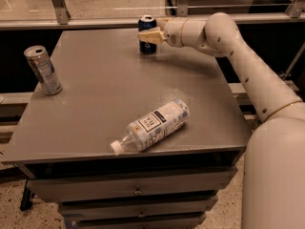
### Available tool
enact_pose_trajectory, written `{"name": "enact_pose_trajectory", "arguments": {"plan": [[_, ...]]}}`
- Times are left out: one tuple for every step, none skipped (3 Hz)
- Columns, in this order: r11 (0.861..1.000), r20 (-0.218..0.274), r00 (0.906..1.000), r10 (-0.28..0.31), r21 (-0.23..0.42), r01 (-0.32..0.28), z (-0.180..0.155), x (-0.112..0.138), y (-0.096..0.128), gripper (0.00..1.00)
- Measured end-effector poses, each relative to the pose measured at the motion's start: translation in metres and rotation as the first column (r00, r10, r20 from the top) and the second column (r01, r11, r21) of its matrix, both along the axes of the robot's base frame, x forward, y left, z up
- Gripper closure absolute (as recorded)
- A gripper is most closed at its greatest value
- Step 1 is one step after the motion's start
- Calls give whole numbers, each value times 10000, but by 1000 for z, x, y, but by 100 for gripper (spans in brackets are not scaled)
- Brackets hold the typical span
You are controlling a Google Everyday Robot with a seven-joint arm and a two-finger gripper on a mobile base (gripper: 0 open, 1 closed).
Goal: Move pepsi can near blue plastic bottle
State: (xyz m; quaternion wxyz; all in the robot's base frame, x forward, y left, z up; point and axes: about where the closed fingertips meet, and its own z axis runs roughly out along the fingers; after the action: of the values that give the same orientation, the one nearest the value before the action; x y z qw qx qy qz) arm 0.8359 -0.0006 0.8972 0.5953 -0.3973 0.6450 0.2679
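The pepsi can (147, 26) is dark blue with a silver top and stands upright at the back edge of the grey table (105, 89). My gripper (148, 35) reaches in from the right at the can's height and partly covers its front. The blue plastic bottle (153, 126) is clear with a white and pale blue label. It lies on its side near the table's front edge with its white cap pointing front-left, well apart from the can.
A silver-grey slim can (43, 69) stands upright near the table's left edge. My white arm (248, 66) spans the table's back right corner. Drawers (138, 191) sit under the tabletop. A rail and glass panel (95, 23) run behind the table.
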Motion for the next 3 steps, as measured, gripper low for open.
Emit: {"name": "enact_pose_trajectory", "arguments": {"plan": [[10000, -30, 10000, -92, -12, 92, -1, -5, -6, 64], [9998, -24, 9998, -180, -17, 180, 5, -18, -18, 85], [10000, -22, 10000, -59, -1, 59, 19, -49, -31, 100]]}}
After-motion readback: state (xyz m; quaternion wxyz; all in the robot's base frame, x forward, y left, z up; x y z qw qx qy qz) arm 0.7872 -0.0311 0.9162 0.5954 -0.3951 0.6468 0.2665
